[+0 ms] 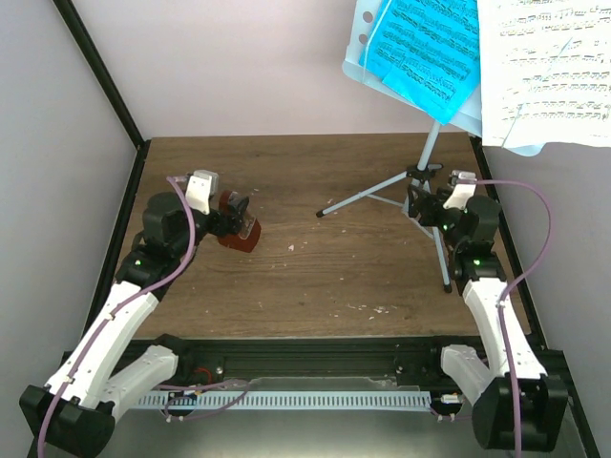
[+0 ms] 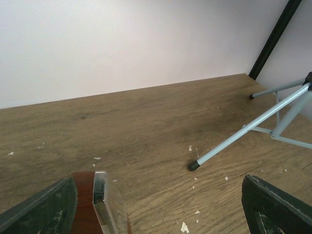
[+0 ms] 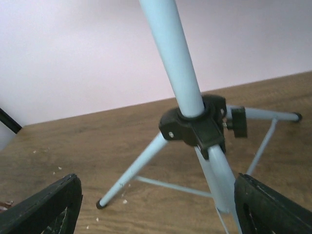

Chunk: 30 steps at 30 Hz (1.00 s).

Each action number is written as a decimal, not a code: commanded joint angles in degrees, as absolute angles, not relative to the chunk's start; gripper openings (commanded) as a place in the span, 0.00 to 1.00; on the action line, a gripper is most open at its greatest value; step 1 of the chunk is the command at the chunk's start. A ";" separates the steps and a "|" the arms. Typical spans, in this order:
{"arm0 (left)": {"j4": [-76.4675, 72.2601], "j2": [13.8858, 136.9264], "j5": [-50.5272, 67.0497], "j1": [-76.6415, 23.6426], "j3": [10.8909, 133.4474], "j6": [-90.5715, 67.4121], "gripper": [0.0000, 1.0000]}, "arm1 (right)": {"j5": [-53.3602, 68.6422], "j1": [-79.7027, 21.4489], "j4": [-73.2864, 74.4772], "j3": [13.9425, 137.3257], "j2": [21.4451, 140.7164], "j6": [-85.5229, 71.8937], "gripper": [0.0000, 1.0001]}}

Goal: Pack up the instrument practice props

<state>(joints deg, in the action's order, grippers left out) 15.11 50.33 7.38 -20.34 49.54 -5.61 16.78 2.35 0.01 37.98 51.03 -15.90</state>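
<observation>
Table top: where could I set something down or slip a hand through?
The table is bare between the metronome and the music stand's foot, and along the back wall. Its legs and the right gripper crowd the right side.

no readable text, labels, brands or numbers in any view. only print is music notation: staves and notes on the blue sheet and white sheet on the music stand, table's far right corner. too small to read.
</observation>
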 commanded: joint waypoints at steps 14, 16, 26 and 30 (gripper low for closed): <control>14.35 50.80 10.52 -20.40 49.66 -6.81 0.93 | 25.11 5.80 -29.57 44.61 68.74 -5.64 0.68; 14.32 50.88 10.69 -20.39 49.66 -6.91 0.93 | 26.13 5.80 -30.44 45.70 70.73 -4.53 0.65; 14.01 50.84 10.95 -20.39 49.48 -7.44 0.93 | 27.34 5.80 -31.59 50.52 77.70 0.44 0.60; 13.97 50.68 11.16 -20.39 49.48 -7.71 0.93 | 28.95 5.80 -31.60 51.90 80.74 0.95 0.59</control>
